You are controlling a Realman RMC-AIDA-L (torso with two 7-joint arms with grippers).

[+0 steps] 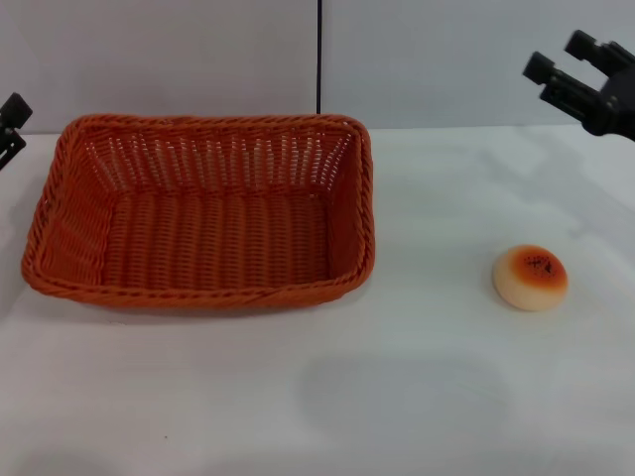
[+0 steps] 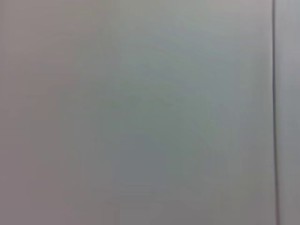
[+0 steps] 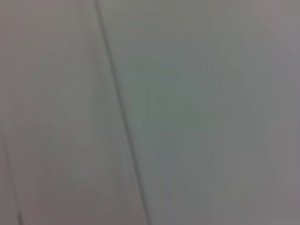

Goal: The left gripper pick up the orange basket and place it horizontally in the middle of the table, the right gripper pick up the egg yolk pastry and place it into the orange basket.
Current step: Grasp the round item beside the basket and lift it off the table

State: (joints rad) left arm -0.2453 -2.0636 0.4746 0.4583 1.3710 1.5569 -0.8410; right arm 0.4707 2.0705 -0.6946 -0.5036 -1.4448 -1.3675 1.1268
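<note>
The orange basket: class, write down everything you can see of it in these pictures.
The orange basket is a large rectangular tray of woven, wicker-like strands with sloping slatted sides and a braided rim. It sits upright and empty on the white table, on the robot's left side, its long side running across the head view. Nothing touches it: the egg yolk pastry lies apart to its right.
</note>
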